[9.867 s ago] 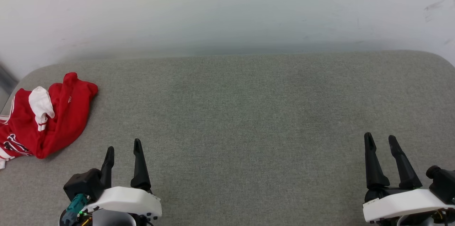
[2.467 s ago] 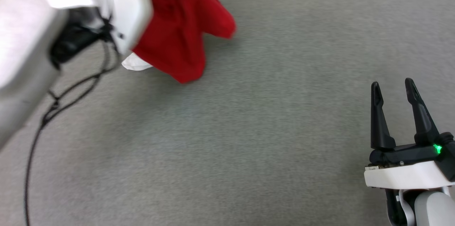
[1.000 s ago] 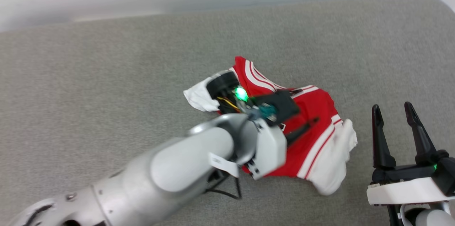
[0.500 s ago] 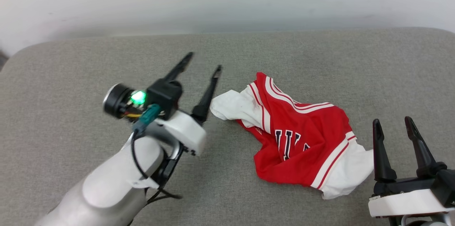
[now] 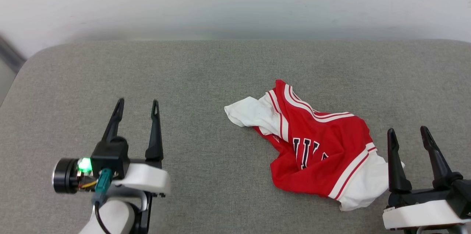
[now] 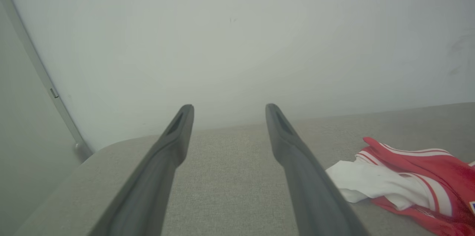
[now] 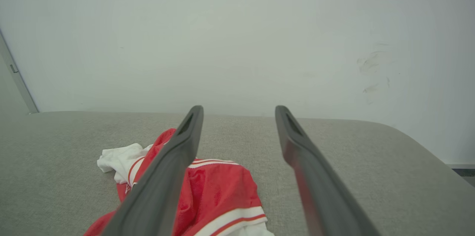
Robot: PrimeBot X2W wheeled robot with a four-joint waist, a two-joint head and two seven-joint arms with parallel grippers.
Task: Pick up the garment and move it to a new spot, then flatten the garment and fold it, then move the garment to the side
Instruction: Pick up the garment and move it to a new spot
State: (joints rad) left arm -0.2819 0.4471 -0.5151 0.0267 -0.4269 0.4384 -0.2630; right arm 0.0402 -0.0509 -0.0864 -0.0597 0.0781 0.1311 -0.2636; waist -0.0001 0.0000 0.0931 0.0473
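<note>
The garment point(image 5: 312, 145), a red jersey with white sleeves, striped trim and black letters, lies crumpled right of centre on the grey padded surface point(image 5: 206, 79). One white sleeve points left, the other lies bunched at the lower right. My left gripper point(image 5: 137, 107) is open and empty at the lower left, well apart from the cloth. My right gripper point(image 5: 407, 133) is open at the lower right, its left finger just beside the bunched white sleeve. The garment point(image 6: 404, 180) shows at the right of the left wrist view. The garment point(image 7: 219, 187) lies partly behind a finger in the right wrist view.
A pale wall point(image 5: 235, 2) rises behind the grey surface's far edge. The surface's rounded left corner point(image 5: 33, 57) meets a dark strip at the far left. Bare grey padding lies between my left gripper and the garment.
My left gripper has let go of the garment at the centre-right and drawn back to the lower left, open. The garment now lies still. The head camera has shifted slightly.
</note>
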